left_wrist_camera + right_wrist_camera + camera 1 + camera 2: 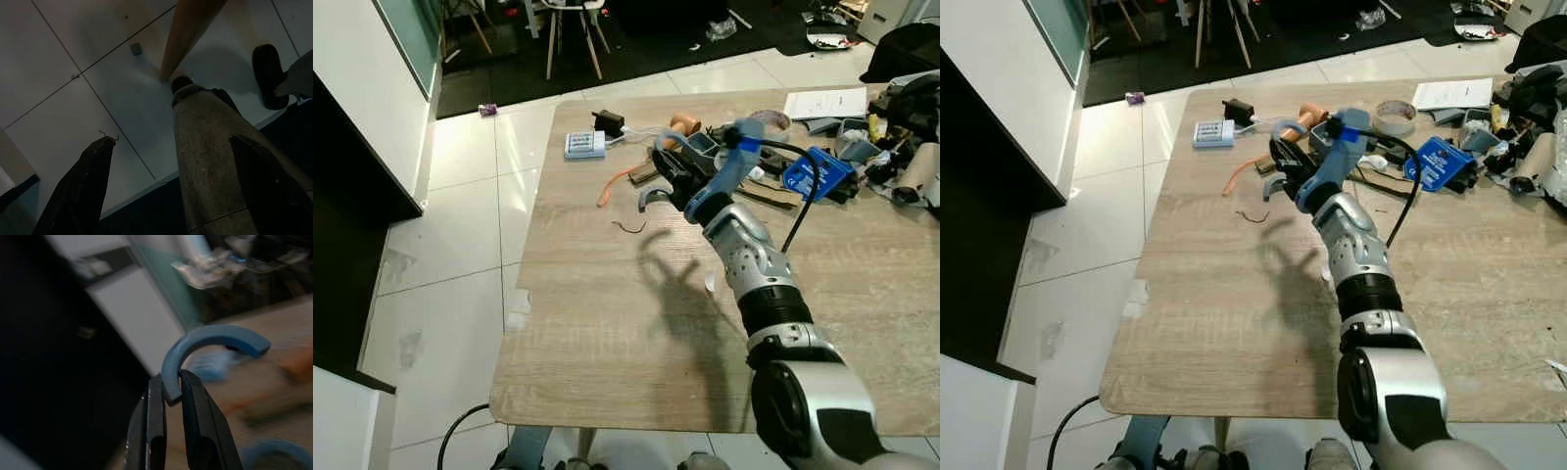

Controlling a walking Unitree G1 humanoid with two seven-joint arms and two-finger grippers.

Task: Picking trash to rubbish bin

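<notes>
**Thin pinch on a curved scrap, and no bin to be seen**

Wood-grain table [607, 323] stood over white floor tiles [460, 255], its far end crowded with clutter: a small white box [584, 146], an orange strip [612, 186], a roll of tape [1395, 117], a blue box [816, 174] and some papers [826, 103]. A short bit of dark wire [628, 227] lay apart on the bare wood.

Your right gripper [170, 399] was raised over the table just in front of that clutter, fingers closed nearly together on one end of a curved blue-grey scrap [210, 340], a half ring. The rest of the arc stuck out free beyond the fingertips.

That was the weak point, in my judgement. You held it by the tip only, so a quick swing or a jolt while walking could have twisted it round in the fingers or let it slip out onto the tiles. The free end could also have caught on the black cable [803, 201] looping beside the wrist.

Your left gripper [171, 152] hung low by a table leg [188, 34], fingers spread, holding nothing. No bin showed anywhere, so you would have had to turn and search with the scrap held this lightly.
</notes>
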